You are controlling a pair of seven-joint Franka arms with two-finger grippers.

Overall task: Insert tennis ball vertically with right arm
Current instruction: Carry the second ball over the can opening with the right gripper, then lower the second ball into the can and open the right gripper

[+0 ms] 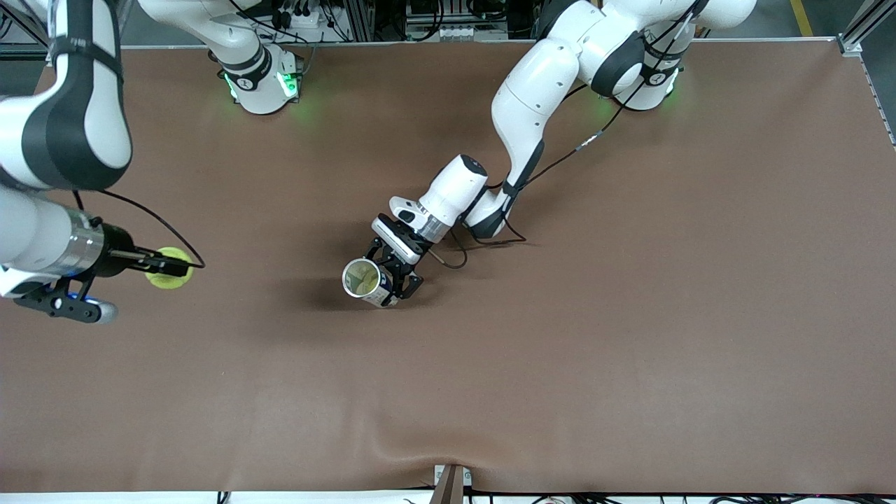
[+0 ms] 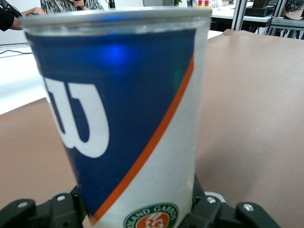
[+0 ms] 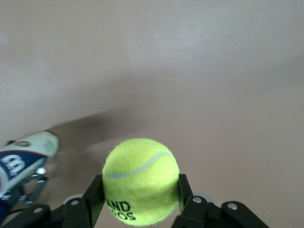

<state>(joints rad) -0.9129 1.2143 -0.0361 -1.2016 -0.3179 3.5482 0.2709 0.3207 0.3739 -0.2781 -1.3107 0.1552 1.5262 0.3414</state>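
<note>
A plain brown worktop (image 1: pixel 630 315) fills the scene, with workshop benches and frames at its edge in the left wrist view. Over the worktop's right-arm end, the right pincer (image 1: pixel 168 267) is clenched on the tennis ball (image 1: pixel 170 269), one finger pressed to each side of it. The ball is light, felted and slightly springy, so it should grip well without slipping; holding it across its widest part, as here, seems the soundest hold. Black lettering shows low on the ball, partly cut off by the finger, and only fragments read, something like "AND" over "OS".

Near the middle of the worktop, the left pincer (image 1: pixel 393 280) is grasping the ball can (image 1: pixel 365 281) low on its body, mouth turned upward, with something yellow-green showing inside. The can looks like a thin, stiff plastic tube, light and easy to tip or dent if squeezed hard. Its blue label carries a large white Wilson "W", an orange diagonal stripe, and a round Roland Garros badge at the base.
</note>
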